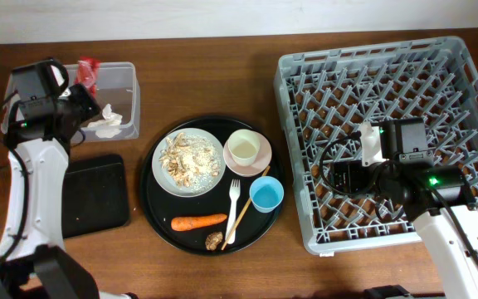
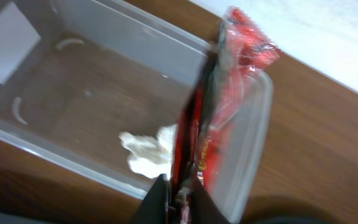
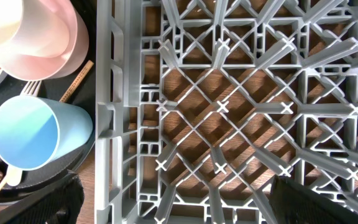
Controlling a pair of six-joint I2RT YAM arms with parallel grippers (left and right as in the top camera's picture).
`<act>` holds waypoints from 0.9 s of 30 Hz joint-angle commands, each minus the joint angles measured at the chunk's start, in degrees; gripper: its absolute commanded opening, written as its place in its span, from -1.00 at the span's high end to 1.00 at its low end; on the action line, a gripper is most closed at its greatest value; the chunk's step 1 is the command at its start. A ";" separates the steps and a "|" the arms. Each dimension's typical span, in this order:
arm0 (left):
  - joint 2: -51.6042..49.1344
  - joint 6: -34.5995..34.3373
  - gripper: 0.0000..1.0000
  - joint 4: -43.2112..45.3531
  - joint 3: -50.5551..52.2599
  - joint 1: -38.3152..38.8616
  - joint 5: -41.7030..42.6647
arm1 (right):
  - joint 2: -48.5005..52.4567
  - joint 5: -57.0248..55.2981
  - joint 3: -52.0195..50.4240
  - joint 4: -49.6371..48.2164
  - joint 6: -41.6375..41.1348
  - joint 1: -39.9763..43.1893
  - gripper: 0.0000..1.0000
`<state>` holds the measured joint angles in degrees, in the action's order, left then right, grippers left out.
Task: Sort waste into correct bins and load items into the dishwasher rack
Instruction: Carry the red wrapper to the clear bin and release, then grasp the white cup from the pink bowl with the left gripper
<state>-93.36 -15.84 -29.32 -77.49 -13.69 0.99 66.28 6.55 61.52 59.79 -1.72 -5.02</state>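
Note:
My left gripper [image 1: 80,90] [image 2: 179,202] is shut on the red crinkled wrapper [image 1: 87,71] [image 2: 241,56] and holds it over the far right part of the clear tub [image 1: 127,79] [image 2: 73,87]. A crumpled white tissue [image 1: 106,116] [image 2: 145,152] lies in the tub. My right gripper [image 1: 329,176] [image 3: 179,205] is open and empty above the left side of the grey dishwasher rack [image 1: 388,75] [image 3: 229,106]. The blue cup [image 1: 266,194] [image 3: 27,134] stands just left of the rack wall.
The round black tray [image 1: 158,208] holds a plate with rice scraps [image 1: 189,162], a white cup [image 1: 244,148] in a pink bowl [image 1: 260,163], a fork [image 1: 233,208], chopsticks [image 1: 247,208], a carrot [image 1: 198,222] and a brown lump [image 1: 214,241]. A flat black tray [image 1: 96,195] lies near the tub.

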 commanded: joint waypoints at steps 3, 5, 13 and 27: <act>-5.07 0.83 -0.28 3.23 -0.76 -0.09 -3.48 | 0.04 0.33 1.05 -0.11 -0.50 0.17 -0.97; -5.07 2.14 -0.43 4.52 -0.79 -0.09 -3.50 | 0.04 0.33 1.05 -0.11 -0.50 0.17 -0.97; -1.92 2.69 -0.33 -3.61 -2.45 2.91 5.42 | 0.04 0.33 1.05 -0.37 -0.50 0.17 -0.97; -4.87 1.70 -0.23 -12.11 -2.43 32.92 8.04 | 0.07 0.31 1.05 1.01 -0.50 0.17 -0.97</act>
<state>-96.75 -13.87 -42.24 -79.13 15.49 11.22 66.30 6.52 61.52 60.38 -1.74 -5.02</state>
